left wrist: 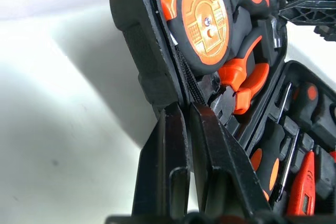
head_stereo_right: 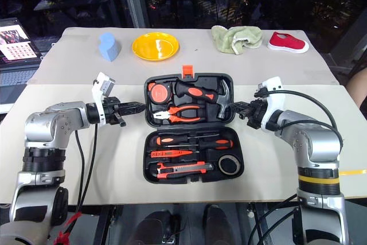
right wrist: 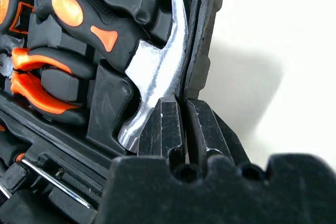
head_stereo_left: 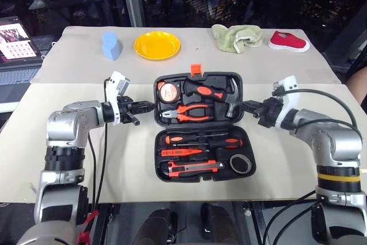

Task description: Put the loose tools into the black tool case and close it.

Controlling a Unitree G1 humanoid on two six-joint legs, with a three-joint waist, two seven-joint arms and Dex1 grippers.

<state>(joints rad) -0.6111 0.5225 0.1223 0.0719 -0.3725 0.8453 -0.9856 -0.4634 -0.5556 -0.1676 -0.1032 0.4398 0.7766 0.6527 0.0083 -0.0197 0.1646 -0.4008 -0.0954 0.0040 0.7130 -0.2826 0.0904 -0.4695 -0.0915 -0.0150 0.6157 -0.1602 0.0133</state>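
Black case (head_stereo_left: 198,124) with an orange latch (head_stereo_left: 196,70), on a beige table (head_stereo_left: 69,61). Inside: orange-and-black tape measure (head_stereo_left: 167,92), pliers (head_stereo_left: 186,113) with orange handles, hammer (head_stereo_left: 215,93) with a black-and-orange handle and silver head, orange-and-black screwdrivers (head_stereo_left: 198,137), red tester (head_stereo_left: 180,152), orange-and-black knife (head_stereo_left: 192,168), grey tape roll (head_stereo_left: 241,164). Along the far edge: blue object (head_stereo_left: 111,45), yellow plate (head_stereo_left: 157,45), pale green cloth (head_stereo_left: 236,37), red shoe (head_stereo_left: 289,41) with a white sole. Both claws (head_stereo_left: 146,106) (head_stereo_left: 246,106) black.
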